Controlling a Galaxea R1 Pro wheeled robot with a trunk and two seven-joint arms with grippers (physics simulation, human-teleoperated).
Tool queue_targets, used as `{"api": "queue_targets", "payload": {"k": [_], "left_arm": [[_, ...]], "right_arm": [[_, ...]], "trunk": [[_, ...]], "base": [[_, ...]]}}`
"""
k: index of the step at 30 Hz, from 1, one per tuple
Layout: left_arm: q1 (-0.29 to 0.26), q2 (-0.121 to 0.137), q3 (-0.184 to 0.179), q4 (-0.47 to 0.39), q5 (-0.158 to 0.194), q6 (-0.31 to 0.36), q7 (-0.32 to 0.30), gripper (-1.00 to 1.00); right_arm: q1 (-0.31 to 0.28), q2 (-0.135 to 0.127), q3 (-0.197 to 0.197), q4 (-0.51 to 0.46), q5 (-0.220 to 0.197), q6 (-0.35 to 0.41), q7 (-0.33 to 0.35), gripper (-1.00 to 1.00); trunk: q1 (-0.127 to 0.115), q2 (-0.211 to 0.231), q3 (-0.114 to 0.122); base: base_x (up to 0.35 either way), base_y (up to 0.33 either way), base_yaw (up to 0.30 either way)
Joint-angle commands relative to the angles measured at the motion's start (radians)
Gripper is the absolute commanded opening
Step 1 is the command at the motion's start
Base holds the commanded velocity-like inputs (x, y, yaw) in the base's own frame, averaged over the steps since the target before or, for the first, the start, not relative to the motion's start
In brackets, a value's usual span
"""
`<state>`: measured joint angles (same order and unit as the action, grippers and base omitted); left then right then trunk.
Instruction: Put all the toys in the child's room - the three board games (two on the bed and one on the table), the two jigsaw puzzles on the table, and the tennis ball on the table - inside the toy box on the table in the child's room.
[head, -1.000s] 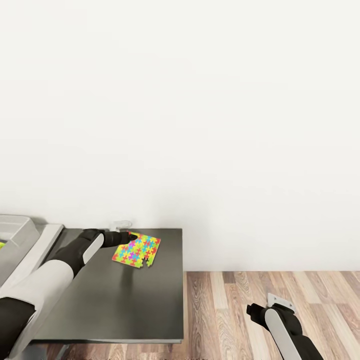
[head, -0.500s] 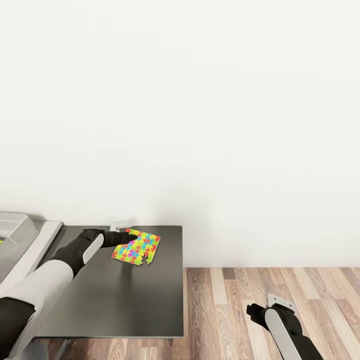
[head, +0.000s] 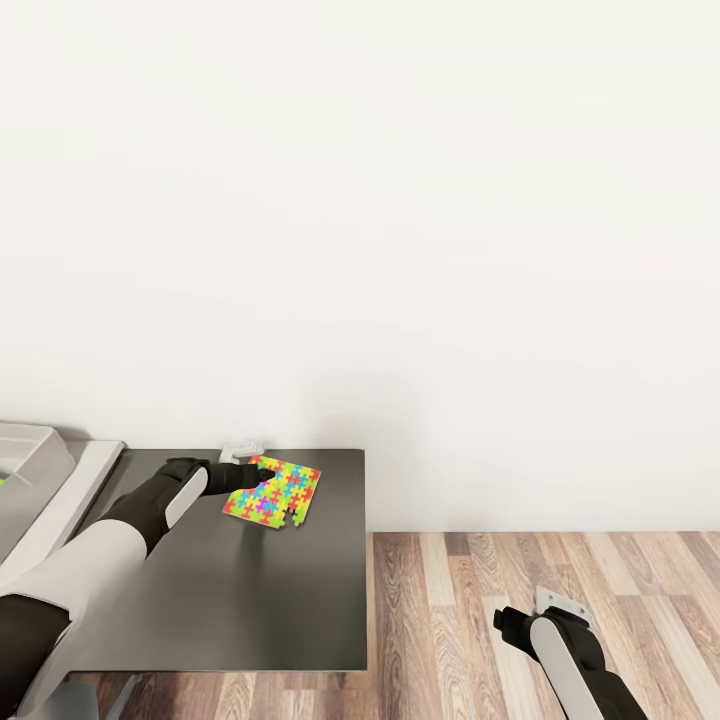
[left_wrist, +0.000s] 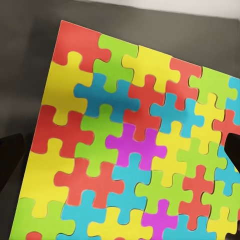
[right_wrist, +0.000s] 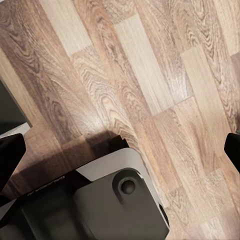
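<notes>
— What did the left gripper (head: 258, 477) hold?

— Nothing; it was open above a jigsaw puzzle (head: 273, 496), which sat near the back edge of the dark grey unit (head: 260, 590), flat on the top.

— And the toy box (head: 30, 455)?

— At the pale table (head: 85, 480) beside that unit's left edge.

— The right gripper (right_wrist: 120, 145)?

— Fingertips spread apart over the wood plank floor (head: 560, 570), grasping nothing.

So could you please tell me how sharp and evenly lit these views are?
Head view: crisp, flat light, soft sheen on the dark grey unit top. Left wrist view: the bright multicoloured jigsaw puzzle square looks slightly soft close up. Right wrist view: sharp wood plank floor, dark shadow near the base.
</notes>
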<state>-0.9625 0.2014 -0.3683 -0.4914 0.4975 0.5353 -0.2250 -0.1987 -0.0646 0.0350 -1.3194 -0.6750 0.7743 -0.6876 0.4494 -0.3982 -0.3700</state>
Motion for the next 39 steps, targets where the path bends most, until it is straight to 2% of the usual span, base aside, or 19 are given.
{"api": "queue_targets", "payload": {"k": [1, 13, 26, 39], "left_arm": [[-0.001, 0.001, -0.004, -0.001, 0.003, 0.003, -0.001, 1.0], [-0.001, 0.006, -0.004, -0.001, 0.003, 0.003, -0.002, 1.0], [-0.001, 0.006, -0.006, -0.001, 0.003, 0.003, -0.002, 1.0], [-0.001, 0.006, -0.007, -0.001, 0.003, 0.002, -0.001, 1.0]], "right_arm": [[-0.001, -0.001, 0.002, -0.001, -0.009, 0.002, -0.01, 1.0], [-0.001, -0.001, 0.002, -0.001, -0.009, 0.002, -0.01, 1.0], [-0.001, -0.001, 0.002, -0.001, -0.01, 0.005, -0.01, 1.0], [-0.001, -0.002, 0.002, -0.001, -0.009, 0.005, -0.01, 1.0]], "trunk": [[0.001, -0.002, -0.002], [0.001, -0.002, -0.002], [0.001, -0.002, -0.018], [0.001, -0.002, -0.02]], "base": [[0.0, 0.0, 0.0], [0.0, 0.0, 0.0], [0.0, 0.0, 0.0], [0.0, 0.0, 0.0]]}}
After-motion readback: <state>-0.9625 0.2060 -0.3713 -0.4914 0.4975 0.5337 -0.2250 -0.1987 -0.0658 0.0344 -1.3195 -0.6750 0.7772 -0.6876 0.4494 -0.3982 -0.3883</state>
